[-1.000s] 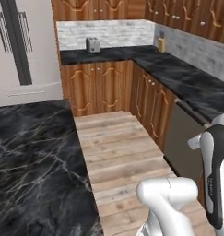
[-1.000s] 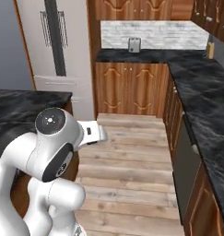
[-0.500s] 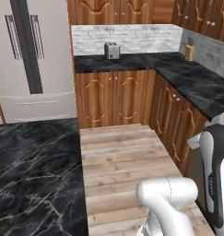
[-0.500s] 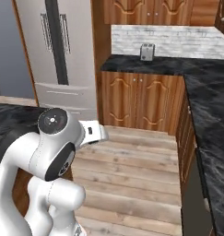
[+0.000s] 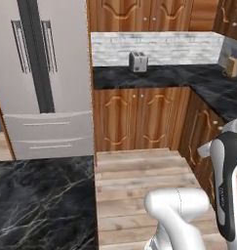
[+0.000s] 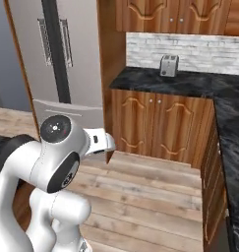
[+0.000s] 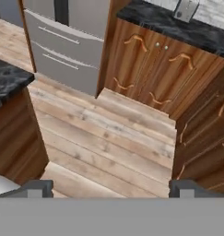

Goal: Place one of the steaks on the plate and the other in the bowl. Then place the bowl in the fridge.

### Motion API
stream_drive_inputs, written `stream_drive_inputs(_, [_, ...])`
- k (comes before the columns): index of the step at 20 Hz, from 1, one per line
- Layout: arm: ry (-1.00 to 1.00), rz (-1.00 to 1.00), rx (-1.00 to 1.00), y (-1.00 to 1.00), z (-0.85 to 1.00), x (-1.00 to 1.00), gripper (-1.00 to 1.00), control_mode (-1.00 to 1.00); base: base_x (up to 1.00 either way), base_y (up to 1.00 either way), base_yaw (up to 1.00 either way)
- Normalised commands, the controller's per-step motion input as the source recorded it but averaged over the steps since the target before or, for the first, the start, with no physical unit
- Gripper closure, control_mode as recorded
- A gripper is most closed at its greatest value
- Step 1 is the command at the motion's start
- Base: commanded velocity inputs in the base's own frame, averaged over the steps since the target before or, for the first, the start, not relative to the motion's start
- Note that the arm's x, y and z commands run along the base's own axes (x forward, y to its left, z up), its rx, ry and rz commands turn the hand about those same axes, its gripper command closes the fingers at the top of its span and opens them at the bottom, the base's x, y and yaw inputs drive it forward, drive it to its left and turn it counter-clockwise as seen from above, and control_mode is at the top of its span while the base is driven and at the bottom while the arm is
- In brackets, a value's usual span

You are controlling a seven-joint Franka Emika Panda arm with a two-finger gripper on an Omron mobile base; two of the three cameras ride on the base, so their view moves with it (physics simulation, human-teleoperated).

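We see the fridge (image 5: 42, 78) at the left of the left base view. It is tall and grey, with both doors closed, a dark seam in the middle and two long vertical handles beside the seam. Two drawers lie below the doors. In the right base view the fridge (image 6: 59, 59) stands at the upper left, and in the hand view its drawers (image 7: 67, 50) appear at the top left.

Just to the right of the fridge there is a wooden cabinet run with a dark marble desk (image 5: 159, 75) on top. A toaster (image 5: 138, 61) stands on this desk against the pale tiled wall. The same toaster (image 6: 168, 65) shows in the right base view. At the far right of the left base view a knife block (image 5: 231, 67) stands on the desk in the corner.

A second dark marble desk (image 5: 42, 200) takes the lower left of the left base view. The floor (image 5: 139, 180) between the desks is of pale wooden planks.

The end effector (image 7: 111, 189) points down at the floor in front of the cabinets. Its two dark fingertips (image 7: 38, 187) stand wide apart at the bottom of the hand view, and nothing is between them. We cannot see steaks, plate or bowl.
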Motion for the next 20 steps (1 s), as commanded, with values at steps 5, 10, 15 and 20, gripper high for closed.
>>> stream_drive_inputs(5, [0.00, 0.00, 0.00, 0.00, 0.00, 0.00, -1.00, 1.00, 1.00, -0.09, 0.18])
stream_drive_inputs(10, [0.00, 0.00, 0.00, 0.00, 0.00, 0.00, -1.00, 1.00, 1.00, -0.02, 0.27])
stream_drive_inputs(15, [0.00, 0.00, 0.00, 0.00, 0.00, 0.00, -1.00, 1.00, 1.00, 0.00, 0.59])
stream_drive_inputs(20, [0.00, 0.00, 0.00, 0.00, 0.00, 0.00, -1.00, 1.00, 0.96, 0.13, 0.54])
